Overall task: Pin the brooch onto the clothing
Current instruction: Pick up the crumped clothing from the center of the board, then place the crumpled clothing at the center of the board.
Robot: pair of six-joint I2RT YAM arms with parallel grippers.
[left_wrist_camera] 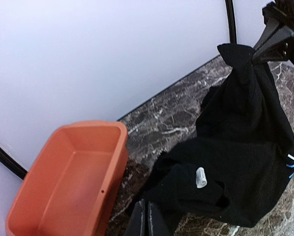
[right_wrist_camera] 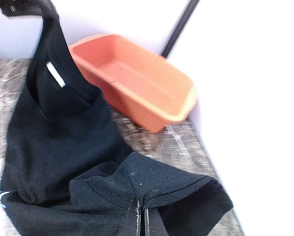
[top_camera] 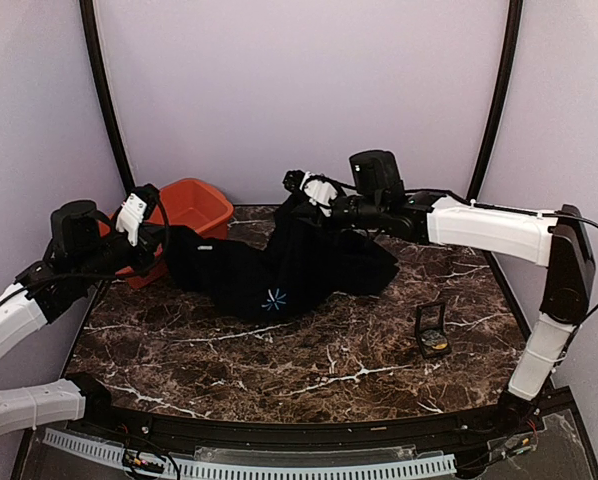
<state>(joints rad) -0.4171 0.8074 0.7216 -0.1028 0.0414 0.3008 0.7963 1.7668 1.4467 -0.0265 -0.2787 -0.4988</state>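
T-shirt (top_camera: 279,265) in left tool (left_wrist_camera: 147,219) and right tool (right_wrist_camera: 141,221)

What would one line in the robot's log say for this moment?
left gripper: shut on T-shirt | right gripper: shut on T-shirt | T-shirt: held up, sagging between them | brooch: in open black case, untouched | pinning: not started

top: high, behind, looking down | wrists: close, low (both share shirt (left_wrist_camera: 245,147), tub (left_wrist_camera: 73,182))
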